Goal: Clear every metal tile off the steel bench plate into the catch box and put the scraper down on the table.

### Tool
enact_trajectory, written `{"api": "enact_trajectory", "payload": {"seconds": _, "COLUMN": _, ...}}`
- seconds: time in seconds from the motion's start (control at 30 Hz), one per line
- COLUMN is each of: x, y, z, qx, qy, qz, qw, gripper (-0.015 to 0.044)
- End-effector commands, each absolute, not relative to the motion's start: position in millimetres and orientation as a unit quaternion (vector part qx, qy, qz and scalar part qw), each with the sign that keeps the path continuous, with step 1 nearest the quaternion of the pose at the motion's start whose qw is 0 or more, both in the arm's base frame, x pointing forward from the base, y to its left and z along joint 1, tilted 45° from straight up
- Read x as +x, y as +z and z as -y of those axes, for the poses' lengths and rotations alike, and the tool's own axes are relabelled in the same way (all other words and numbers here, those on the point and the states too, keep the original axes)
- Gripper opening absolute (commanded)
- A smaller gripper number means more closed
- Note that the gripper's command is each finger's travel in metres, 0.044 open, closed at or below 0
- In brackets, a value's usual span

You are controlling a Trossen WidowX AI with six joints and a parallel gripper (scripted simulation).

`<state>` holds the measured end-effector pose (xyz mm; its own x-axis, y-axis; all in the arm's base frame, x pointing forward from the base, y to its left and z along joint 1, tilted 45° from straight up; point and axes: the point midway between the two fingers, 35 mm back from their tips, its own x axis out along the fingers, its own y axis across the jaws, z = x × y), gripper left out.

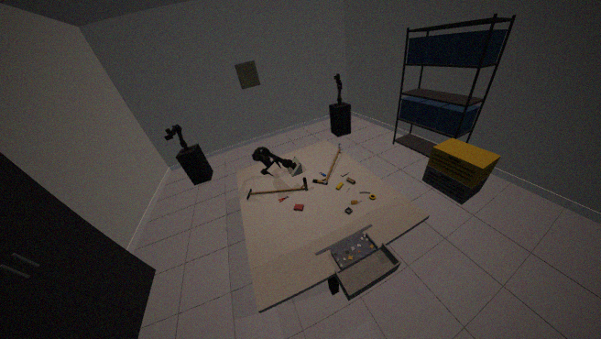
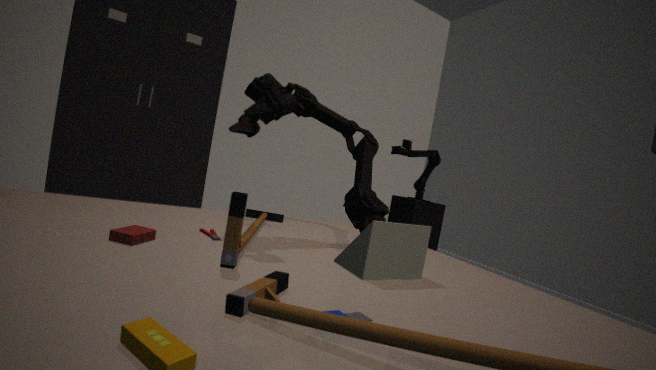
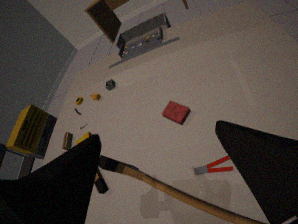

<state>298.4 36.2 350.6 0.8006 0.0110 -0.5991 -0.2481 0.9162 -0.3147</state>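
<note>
The steel bench plate (image 1: pixel 340 250) (image 3: pixel 150 44) lies at the table's far end, with several small tiles (image 1: pixel 350 257) scattered on it. The catch box (image 1: pixel 376 281) (image 3: pixel 145 28) adjoins its outer edge. One long wooden-handled tool (image 1: pixel 277 191) (image 2: pixel 254 231) (image 3: pixel 170 191) has a wide black blade at one end and a black-tipped crosspiece at the other. A second long tool (image 1: pixel 333 165) (image 2: pixel 400 337) lies apart from it. Which is the scraper is not certain. My gripper (image 1: pixel 267 172) (image 2: pixel 242 130) (image 3: pixel 160 133) is open and empty, above the table near the first tool.
A red block (image 1: pixel 299 207) (image 2: pixel 132 235) (image 3: pixel 176 112) and red-handled pliers (image 1: pixel 283 199) (image 2: pixel 211 234) (image 3: pixel 215 166) lie near the first tool. A yellow block (image 1: pixel 339 186) (image 2: pixel 157 345) lies near the second. A pale wedge block (image 2: pixel 397 250) stands by the arm's base.
</note>
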Motion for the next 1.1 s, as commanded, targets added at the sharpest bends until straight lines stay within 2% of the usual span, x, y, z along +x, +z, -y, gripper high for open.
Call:
{"api": "enact_trajectory", "payload": {"seconds": 0.0, "x": 291.4, "y": 356.4, "z": -21.4, "qx": -0.174, "qy": 0.049, "qz": -0.303, "qw": 0.936, "gripper": 0.044}}
{"api": "enact_trajectory", "payload": {"seconds": 1.07, "x": 219.0, "y": 397.4, "z": 61.9, "qx": -0.085, "qy": -0.11, "qz": -0.239, "qw": 0.961, "gripper": 0.044}}
